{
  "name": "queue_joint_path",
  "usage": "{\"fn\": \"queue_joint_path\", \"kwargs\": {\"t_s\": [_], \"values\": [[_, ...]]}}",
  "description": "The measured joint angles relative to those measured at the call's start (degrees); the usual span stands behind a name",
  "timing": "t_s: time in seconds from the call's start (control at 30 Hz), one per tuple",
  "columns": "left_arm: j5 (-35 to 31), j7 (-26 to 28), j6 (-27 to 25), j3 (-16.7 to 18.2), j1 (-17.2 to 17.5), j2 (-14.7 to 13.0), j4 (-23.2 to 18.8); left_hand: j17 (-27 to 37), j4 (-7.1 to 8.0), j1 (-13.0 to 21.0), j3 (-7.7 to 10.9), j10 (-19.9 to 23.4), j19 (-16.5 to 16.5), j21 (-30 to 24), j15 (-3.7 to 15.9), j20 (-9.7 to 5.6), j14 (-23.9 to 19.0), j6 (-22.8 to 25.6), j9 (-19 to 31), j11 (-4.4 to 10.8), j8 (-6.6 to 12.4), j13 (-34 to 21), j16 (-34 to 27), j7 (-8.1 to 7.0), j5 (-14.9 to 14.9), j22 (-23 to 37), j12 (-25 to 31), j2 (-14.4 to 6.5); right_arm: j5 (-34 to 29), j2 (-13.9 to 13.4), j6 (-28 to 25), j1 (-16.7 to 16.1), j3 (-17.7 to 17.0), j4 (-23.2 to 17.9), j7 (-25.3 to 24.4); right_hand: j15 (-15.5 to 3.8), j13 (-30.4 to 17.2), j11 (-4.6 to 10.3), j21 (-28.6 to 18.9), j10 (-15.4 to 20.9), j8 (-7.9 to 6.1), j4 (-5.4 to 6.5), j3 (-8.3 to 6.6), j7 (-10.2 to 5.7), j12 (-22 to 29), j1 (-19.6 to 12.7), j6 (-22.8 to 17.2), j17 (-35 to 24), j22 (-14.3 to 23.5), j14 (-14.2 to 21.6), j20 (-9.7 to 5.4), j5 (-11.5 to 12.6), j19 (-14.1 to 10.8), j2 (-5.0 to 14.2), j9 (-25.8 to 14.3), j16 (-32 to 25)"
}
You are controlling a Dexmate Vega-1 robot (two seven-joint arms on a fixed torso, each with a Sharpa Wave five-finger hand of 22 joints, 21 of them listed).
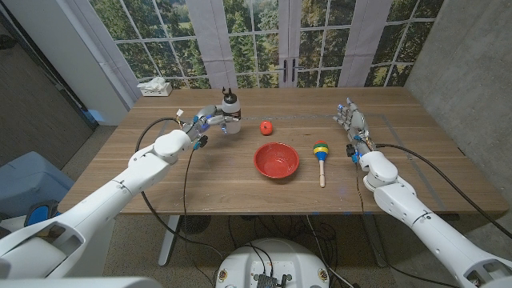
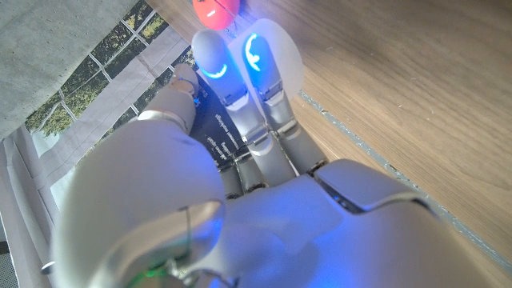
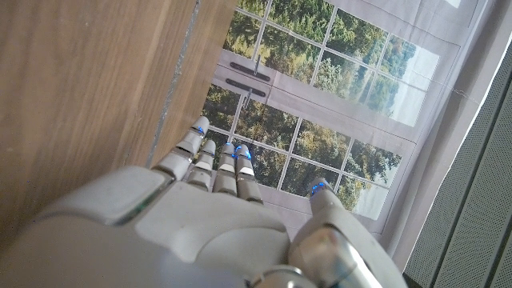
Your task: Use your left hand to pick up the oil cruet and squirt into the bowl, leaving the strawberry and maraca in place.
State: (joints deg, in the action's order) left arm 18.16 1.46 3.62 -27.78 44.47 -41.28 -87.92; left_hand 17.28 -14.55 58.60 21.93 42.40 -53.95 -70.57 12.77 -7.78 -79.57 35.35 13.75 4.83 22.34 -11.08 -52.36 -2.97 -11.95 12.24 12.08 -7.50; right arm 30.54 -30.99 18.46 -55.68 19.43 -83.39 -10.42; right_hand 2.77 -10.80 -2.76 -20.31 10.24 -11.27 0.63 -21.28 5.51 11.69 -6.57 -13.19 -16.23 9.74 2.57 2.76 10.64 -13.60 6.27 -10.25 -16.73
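Fingers (image 2: 240, 88) of left hand (image 1: 210, 120) wrap the oil cruet (image 1: 231, 110), left of centre (image 1: 200, 184); right hand (image 1: 353, 126) idle, fingers spread. Grasp looks done, no lift yet. Left to do: carry to bowl (image 1: 276, 160) & squirt; strawberry (image 1: 266, 126), maraca (image 1: 321, 152) untouched.

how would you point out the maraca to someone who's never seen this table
On the wooden table, find the red round bowl near the middle. The maraca lies just to its right: a striped multicoloured ball head on a pale wooden stick, unlike the small red strawberry.

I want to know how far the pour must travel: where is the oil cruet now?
In the head view the oil cruet is left of centre, the left hand around it, the strawberry to its right.
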Motion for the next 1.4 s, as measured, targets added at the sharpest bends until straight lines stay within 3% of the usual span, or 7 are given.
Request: {"fn": "queue_joint_path", "kwargs": {"t_s": [0.77, 1.4], "values": [[-1.4, 0.1, -1.8, 0.6, 2.7, -2.8, -6.4, -0.3, -0.89, -0.3, 0.89, 0.2, 0.5, -0.7, -0.09, 0.31, -0.1, 0.1, 0.3, 0.15, 0.34, -0.3, -0.4, -0.08, 0.0, -0.5, -0.8, 0.2, -0.3, -0.5, 2.0, -3.6, -1.4, -2.6, -1.3, 0.0, 0.0, 0.0, 0.6, 0.0, 0.0, -0.56, -0.07, 0.0, -0.3, 0.0, 0.0, 0.3, 0.0, 0.0, 0.21, 0.0, -0.2, 0.0, 0.0, 0.2], [-6.6, -0.5, -6.1, -0.1, 2.3, -5.9, -11.7, -0.5, -1.36, -2.6, 1.36, 0.9, 0.5, -1.4, -0.19, 0.31, -0.2, 0.4, 0.5, 0.28, 0.91, -0.3, -0.4, 0.02, 0.0, -0.8, -1.0, -0.4, -0.5, 0.1, 4.6, -6.2, -2.3, -3.3, -2.0, 0.32, 0.0, 0.0, 1.1, 0.0, 0.0, -0.71, 0.09, 0.21, -0.3, 0.0, -0.2, 0.3, 0.0, 0.3, 0.0, 0.0, -0.4, 0.0, 0.0, 0.2]]}}
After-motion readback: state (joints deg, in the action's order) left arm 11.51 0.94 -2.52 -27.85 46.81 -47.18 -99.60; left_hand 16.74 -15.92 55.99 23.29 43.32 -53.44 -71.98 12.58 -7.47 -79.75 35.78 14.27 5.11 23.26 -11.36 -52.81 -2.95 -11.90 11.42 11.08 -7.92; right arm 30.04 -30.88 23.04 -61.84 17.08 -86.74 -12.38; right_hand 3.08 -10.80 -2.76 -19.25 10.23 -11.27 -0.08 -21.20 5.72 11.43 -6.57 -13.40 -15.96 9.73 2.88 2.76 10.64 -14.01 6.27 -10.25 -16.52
